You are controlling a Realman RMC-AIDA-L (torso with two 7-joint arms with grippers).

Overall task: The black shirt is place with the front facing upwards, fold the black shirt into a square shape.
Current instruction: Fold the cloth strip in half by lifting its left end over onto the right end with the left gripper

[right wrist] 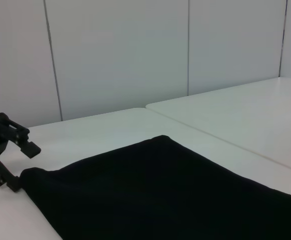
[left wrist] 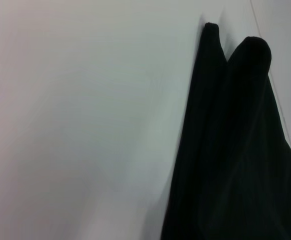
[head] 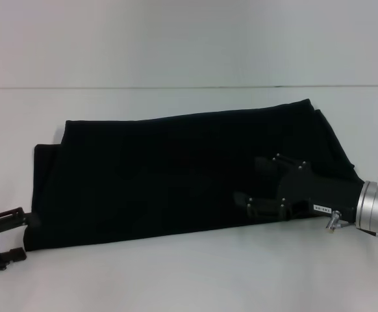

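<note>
The black shirt point(head: 176, 169) lies on the white table point(head: 189, 273) folded into a long band running left to right. Only plain black cloth shows; no print or label is visible. My left gripper point(head: 17, 236) is open at the band's near left corner, beside the cloth. It also shows in the right wrist view point(right wrist: 8, 150), next to that corner. My right gripper point(head: 257, 184) is open and hovers over the right part of the shirt, near its front edge. The shirt also shows in the left wrist view point(left wrist: 235, 150) and the right wrist view point(right wrist: 160, 195).
The table's far edge point(head: 189, 88) runs in front of a pale wall. A second white table point(right wrist: 245, 115) adjoins beyond the shirt in the right wrist view. Bare tabletop lies in front of the shirt.
</note>
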